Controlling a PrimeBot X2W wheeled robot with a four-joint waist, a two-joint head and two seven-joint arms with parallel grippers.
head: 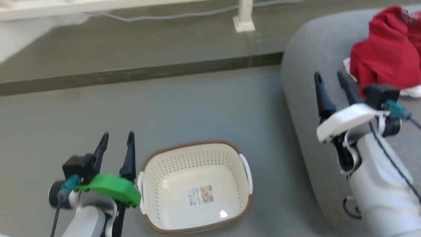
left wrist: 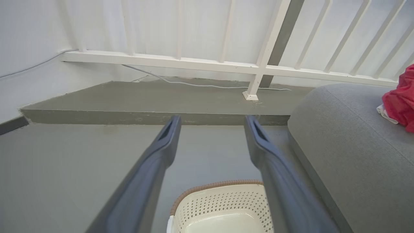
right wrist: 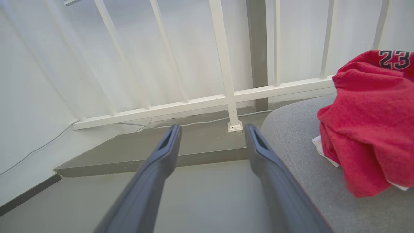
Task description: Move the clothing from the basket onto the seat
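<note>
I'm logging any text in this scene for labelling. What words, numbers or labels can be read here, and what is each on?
"23": dark numerals with a pale outline, on the red clothing lying on the seat.
The sticker on the floor of the basket carries print and a small picture, but it is too blurred to read.
No other text can be read.

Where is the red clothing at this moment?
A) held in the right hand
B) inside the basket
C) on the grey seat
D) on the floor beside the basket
C: the red clothing lies in a heap on top of the grey seat.
</note>
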